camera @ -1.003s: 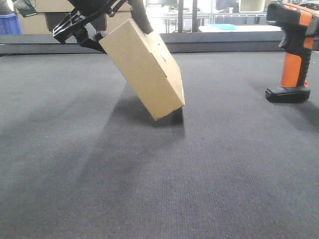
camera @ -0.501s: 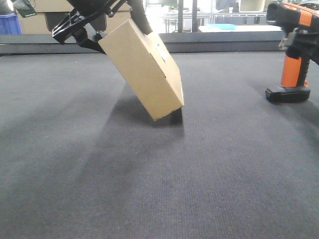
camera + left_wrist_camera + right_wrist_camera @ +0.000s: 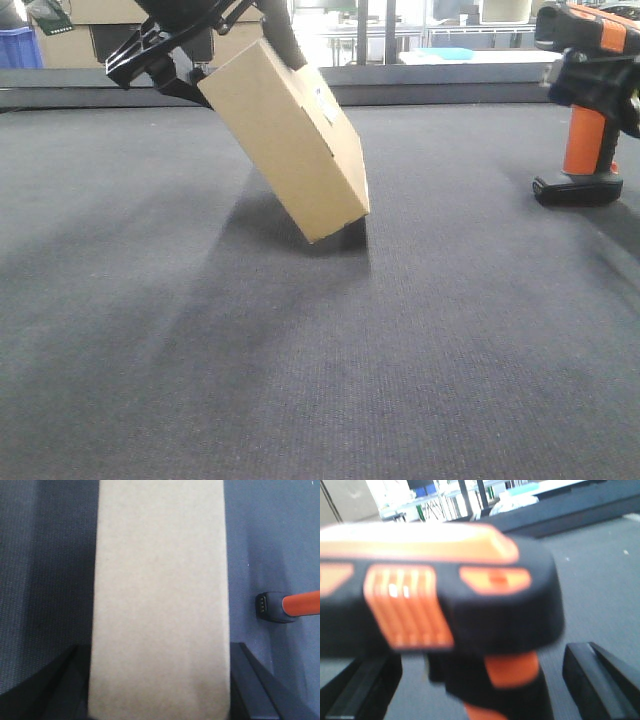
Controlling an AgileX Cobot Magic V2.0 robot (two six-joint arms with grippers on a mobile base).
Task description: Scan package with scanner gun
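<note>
The package [image 3: 290, 140], a plain brown box with a small white sticker on its side, hangs tilted with its lower corner just over the dark mat. My left gripper [image 3: 225, 55] is shut on its upper end. In the left wrist view the package [image 3: 160, 580] fills the middle between the black fingers [image 3: 252, 685] of the left gripper [image 3: 160, 695]. The scanner gun [image 3: 590, 110] stands upright at the far right on its black foot. My right gripper [image 3: 480, 685] is open, with one finger on each side of the scanner gun [image 3: 470, 595], apart from its orange-and-black handle.
A dark grey mat [image 3: 300, 360] covers the table. A low ledge [image 3: 440, 85] runs along its back edge. Behind it are a blue crate [image 3: 20, 45] and cardboard cartons [image 3: 100, 25]. The scanner's foot [image 3: 270, 607] lies right of the package in the left wrist view.
My right gripper has come in from the right and now brackets the scanner gun under its head. The package and the left gripper have stayed where they were.
</note>
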